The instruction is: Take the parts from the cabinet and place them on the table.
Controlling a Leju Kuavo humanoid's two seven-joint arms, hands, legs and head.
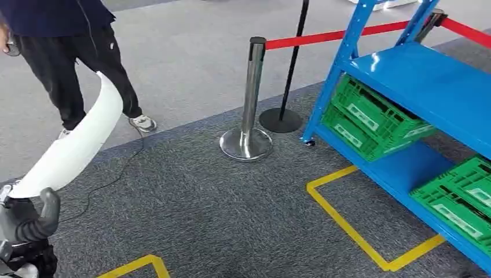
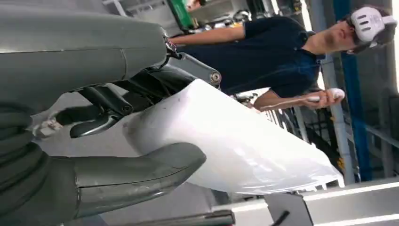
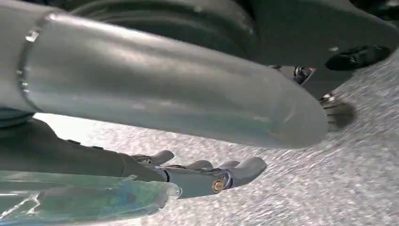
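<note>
My left hand [image 1: 28,227] sits at the lower left of the head view and grips the lower end of a long, curved white part [image 1: 78,142] that rises up and away over the carpet. In the left wrist view the white part [image 2: 235,141] lies between the grey thumb [image 2: 136,172] and the dark fingers [image 2: 106,108]. My right hand [image 3: 202,175] hangs over the grey carpet with its fingers stretched out and nothing in them. The blue cabinet [image 1: 428,81] stands to the right, apart from both hands.
Green crates [image 1: 370,119] fill the cabinet's lower shelves. A chrome stanchion [image 1: 249,98] with a red belt stands left of the cabinet. A person [image 1: 75,52] stands at the upper left, close to the part's tip. Yellow tape [image 1: 347,226] and a black cable [image 1: 116,174] mark the carpet.
</note>
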